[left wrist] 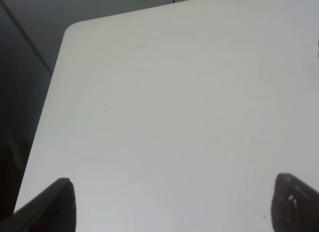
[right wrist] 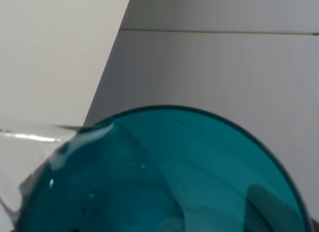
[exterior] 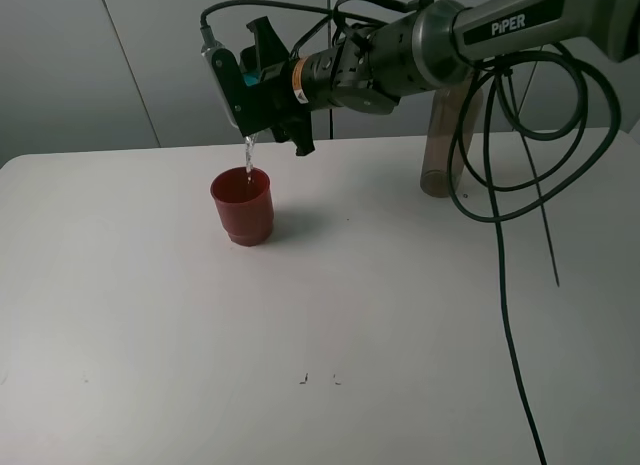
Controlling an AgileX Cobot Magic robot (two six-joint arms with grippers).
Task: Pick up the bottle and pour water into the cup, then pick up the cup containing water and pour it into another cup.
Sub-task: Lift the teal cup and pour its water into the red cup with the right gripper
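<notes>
My right gripper (exterior: pixel 250 90) reaches across to the left and is shut on the teal translucent cup (exterior: pixel 247 78), tipped far over above the red-brown cup (exterior: pixel 241 207). A thin stream of water (exterior: pixel 248 155) falls from the teal cup's rim into the red cup. In the right wrist view the teal cup (right wrist: pixel 164 177) fills the lower frame, and water (right wrist: pixel 30 137) runs over its rim. The grey-brown bottle (exterior: pixel 437 170) stands at the back right, partly hidden behind the arm and cables. My left gripper (left wrist: pixel 174 202) is open and empty above bare table.
The white table (exterior: pixel 320 315) has a rounded far-left corner (left wrist: pixel 75 27). Black cables (exterior: pixel 500 285) hang from the right arm down across the table's right side. A grey wall stands behind the table.
</notes>
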